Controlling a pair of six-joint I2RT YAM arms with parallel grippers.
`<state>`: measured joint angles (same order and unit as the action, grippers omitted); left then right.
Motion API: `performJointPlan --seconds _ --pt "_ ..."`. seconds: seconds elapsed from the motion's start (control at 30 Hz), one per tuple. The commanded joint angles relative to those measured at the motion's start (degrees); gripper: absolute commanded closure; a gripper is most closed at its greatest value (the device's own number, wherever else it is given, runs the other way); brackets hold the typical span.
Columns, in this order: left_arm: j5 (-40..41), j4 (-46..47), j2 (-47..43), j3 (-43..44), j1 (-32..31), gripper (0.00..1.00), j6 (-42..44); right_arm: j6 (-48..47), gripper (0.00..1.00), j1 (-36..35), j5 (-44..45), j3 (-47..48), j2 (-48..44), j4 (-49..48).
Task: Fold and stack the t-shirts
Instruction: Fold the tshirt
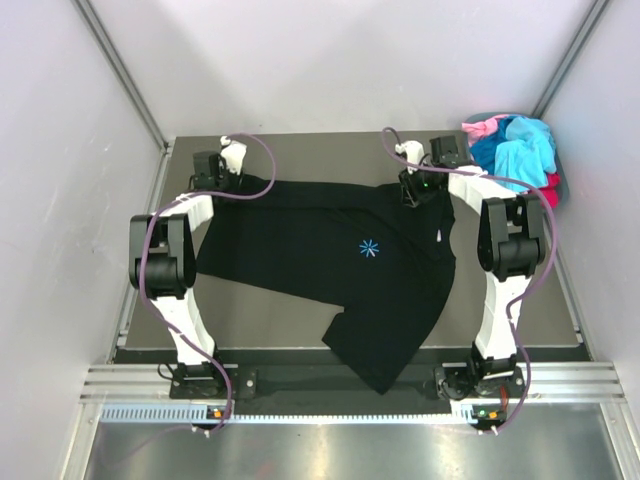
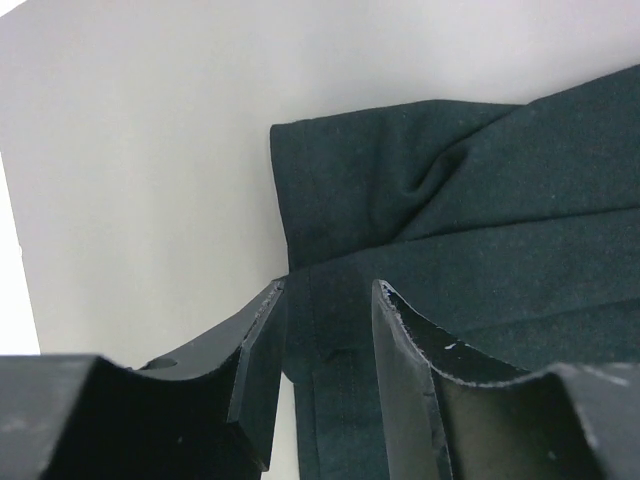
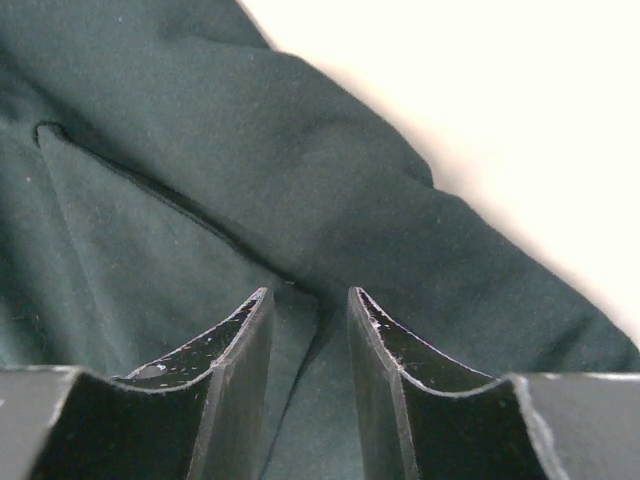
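Observation:
A large black t-shirt (image 1: 360, 260) with a small light-blue starburst logo lies spread across the table, one corner hanging over the near edge. My left gripper (image 1: 228, 185) is at the shirt's far left corner. In the left wrist view it (image 2: 328, 290) stands open, and the corner of the bottom hem (image 2: 345, 360) lies loosely between the fingers. My right gripper (image 1: 415, 192) is at the far right shoulder. Seen from the right wrist, it (image 3: 308, 295) is open over a fold of the black cloth (image 3: 200, 150), which lies flat in the gap.
A grey-blue basket (image 1: 561, 172) stands at the back right corner with turquoise (image 1: 525, 150), pink (image 1: 485, 127) and red (image 1: 551, 183) shirts heaped in it. Grey walls close in on both sides. A metal rail runs along the near edge.

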<state>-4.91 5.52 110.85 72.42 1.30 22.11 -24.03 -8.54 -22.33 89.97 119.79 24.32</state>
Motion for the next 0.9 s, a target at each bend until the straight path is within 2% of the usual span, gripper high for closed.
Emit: performJointPlan --seconds 0.0,0.23,0.33,0.37,0.43,0.57,0.7,0.87 --pt "-0.2 1.8 -3.6 -0.6 -0.2 0.56 -1.1 -0.8 0.63 -0.6 -0.7 -0.5 -0.1 1.2" --pt "-0.2 1.8 -4.2 -1.5 -0.2 0.56 -1.1 -1.2 0.64 -0.6 -0.7 0.6 1.1 3.5" --pt "-0.3 1.3 -4.5 -1.7 -0.2 0.56 -1.0 -1.0 0.69 -0.6 -0.8 1.2 1.9 3.5" --pt "-0.2 1.2 -4.6 -1.8 -0.2 0.56 -0.8 -1.0 0.74 -0.6 -0.8 1.7 2.0 3.6" --pt "0.2 1.2 -4.6 -2.0 -0.2 0.56 -0.6 -1.0 0.78 -0.6 -1.1 2.0 2.4 4.2" --pt "0.3 1.2 -4.8 -2.3 -0.2 0.56 -0.5 -1.4 1.0 -0.6 -1.7 1.9 1.8 4.6" --pt "0.1 1.1 -5.9 -3.1 -0.2 0.57 -0.7 -1.7 1.0 -1.4 -0.6 -1.5 -3.9 3.0" --pt "0.0 0.5 -8.8 -5.2 -0.2 0.57 -0.8 -4.5 1.0 -6.7 3.5 -7.4 -12.3 3.5"
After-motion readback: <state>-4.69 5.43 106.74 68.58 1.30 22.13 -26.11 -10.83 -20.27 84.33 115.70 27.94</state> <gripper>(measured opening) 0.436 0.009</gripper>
